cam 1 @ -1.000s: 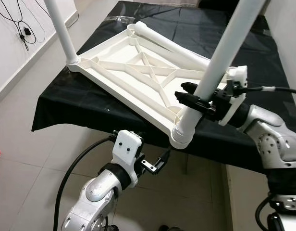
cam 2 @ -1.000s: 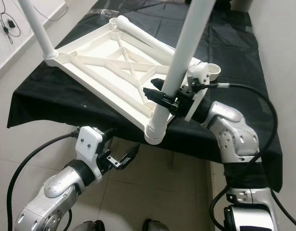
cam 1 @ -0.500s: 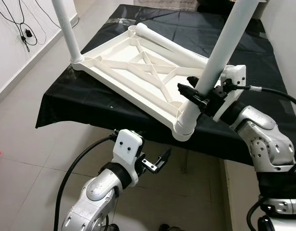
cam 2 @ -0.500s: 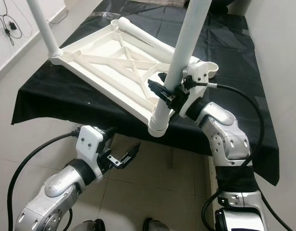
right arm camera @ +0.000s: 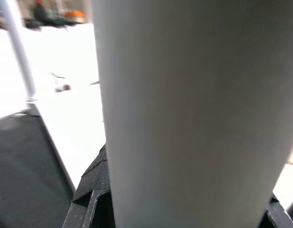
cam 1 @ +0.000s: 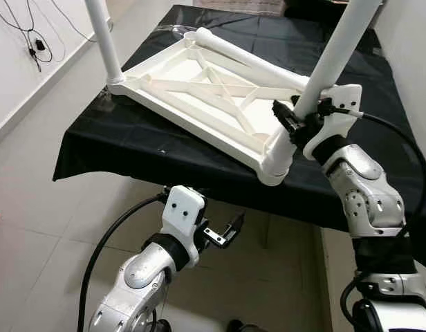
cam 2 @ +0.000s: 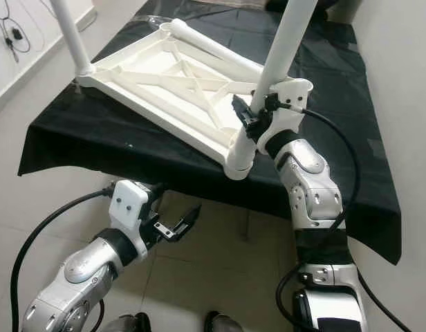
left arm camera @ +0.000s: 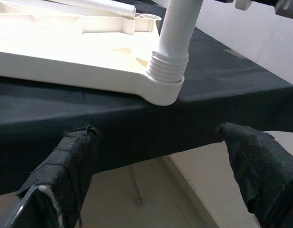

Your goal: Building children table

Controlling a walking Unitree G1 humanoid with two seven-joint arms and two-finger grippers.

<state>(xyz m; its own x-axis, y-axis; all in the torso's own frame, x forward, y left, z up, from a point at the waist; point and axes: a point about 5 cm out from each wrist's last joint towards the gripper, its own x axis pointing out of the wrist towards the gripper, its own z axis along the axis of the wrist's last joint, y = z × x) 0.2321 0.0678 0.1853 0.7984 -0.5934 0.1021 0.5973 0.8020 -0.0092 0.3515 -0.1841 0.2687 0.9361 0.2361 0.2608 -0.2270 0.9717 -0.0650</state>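
Note:
A white children's tabletop lies upside down on a table draped in black cloth. One white leg stands in its far left corner, and another leg lies across its far side. A third leg rises from the near right corner socket. My right gripper is shut on this leg just above the socket, and the leg is seen close up in the right wrist view. My left gripper hangs open in front of the table's front edge, its fingers holding nothing.
The black cloth hangs over the table's front edge. Tiled floor spreads to the left and in front. Cables hang on the left wall. A white wall runs close along the table's right side.
My right gripper, still shut on the leg, has moved forward and to the right. The tabletop's near corner has slid with it from beyond the cloth's edge back onto the table. The left arm is unchanged.

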